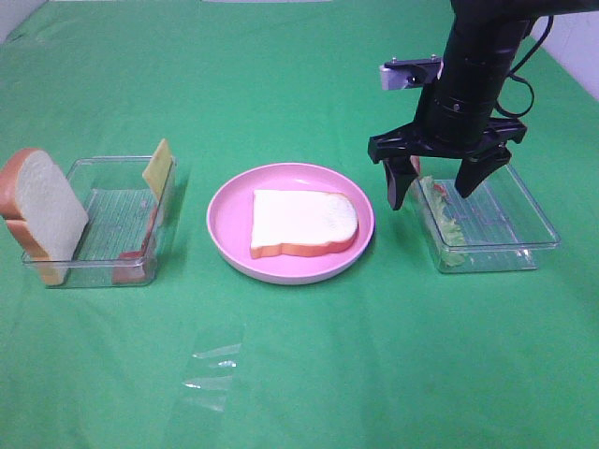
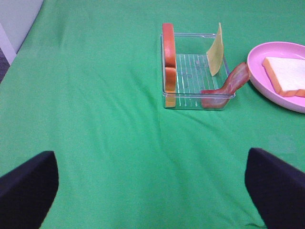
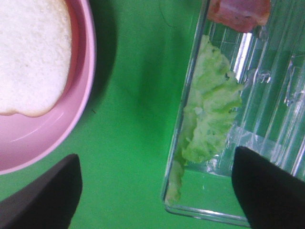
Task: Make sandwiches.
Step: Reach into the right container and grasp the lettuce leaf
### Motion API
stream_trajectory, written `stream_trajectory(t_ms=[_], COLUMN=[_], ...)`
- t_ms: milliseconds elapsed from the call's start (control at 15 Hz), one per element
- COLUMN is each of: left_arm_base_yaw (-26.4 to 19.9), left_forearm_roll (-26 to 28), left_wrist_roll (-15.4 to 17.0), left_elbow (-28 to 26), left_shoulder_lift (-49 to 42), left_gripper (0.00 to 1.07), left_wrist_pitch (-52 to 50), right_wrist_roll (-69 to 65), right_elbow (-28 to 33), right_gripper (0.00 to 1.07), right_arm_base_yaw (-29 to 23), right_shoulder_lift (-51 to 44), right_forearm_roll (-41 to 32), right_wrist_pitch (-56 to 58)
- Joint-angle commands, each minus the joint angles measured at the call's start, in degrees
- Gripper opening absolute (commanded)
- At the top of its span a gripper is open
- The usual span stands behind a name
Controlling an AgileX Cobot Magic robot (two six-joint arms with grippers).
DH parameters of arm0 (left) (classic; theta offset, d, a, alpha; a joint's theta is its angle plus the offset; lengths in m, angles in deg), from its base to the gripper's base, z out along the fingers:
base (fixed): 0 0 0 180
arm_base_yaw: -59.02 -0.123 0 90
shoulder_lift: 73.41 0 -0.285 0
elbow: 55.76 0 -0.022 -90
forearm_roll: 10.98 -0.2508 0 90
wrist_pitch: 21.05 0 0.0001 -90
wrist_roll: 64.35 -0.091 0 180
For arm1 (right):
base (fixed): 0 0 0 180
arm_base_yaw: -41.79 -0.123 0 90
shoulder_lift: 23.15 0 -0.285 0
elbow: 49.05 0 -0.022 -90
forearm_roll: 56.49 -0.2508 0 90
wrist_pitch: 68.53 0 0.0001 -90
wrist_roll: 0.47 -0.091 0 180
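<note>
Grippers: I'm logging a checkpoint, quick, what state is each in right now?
Left gripper: open, holding nothing.
Right gripper: open, holding nothing, above the lettuce.

The black right gripper (image 1: 431, 196) is hiding the far left corner of the right clear plastic tray (image 1: 547, 238) and part of the pale green lettuce leaf (image 1: 451, 227). The right wrist view's edge is cutting off a pinkish-red flat piece (image 3: 238, 12).

Green cloth (image 1: 309, 393) throughout (faintly creased); white strip (image 1: 582, 70) beyond.

pink plate (image 1: 227, 220) between clear trays (image 1: 510, 229)
</note>
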Motion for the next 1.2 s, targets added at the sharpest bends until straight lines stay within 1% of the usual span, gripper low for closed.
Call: stream_trajectory(t_ms=[67,400,600,1067,1200], left_arm_base_yaw=[-0.06,-0.06,-0.06,-0.06,-0.06], left_forearm_roll=[0.52,0.52,0.52,0.52,0.52], left_wrist_roll=[0.11,0.11,0.11,0.11,0.11], left_elbow=[-0.06,-0.06,-0.06,-0.06,-0.06], left_shoulder_lift=[-0.63,-0.63,-0.63,-0.63,-0.63], left_gripper=[0.98,0.98,0.98,0.98,0.98], left_wrist_pitch=[-0.63,-0.63,-0.63,-0.63,-0.63], right_wrist_roll=[-0.23,-0.23,-0.23,-0.23,-0.29], right_elbow=[-0.11,-0.11,-0.11,-0.11,-0.11], right_gripper=[0.8,0.71,0.6,0.59,0.53], right_arm_base_yaw=[0.17,0.17,0.17,0.17,0.17], right_shoulder_lift=[1.09,2.18,2.18,2.18,2.18], right_forearm_roll=[0.46,0.46,0.46,1.26,3.04], right_wrist_pitch=[-0.8,-0.74,-0.74,0.11,0.11])
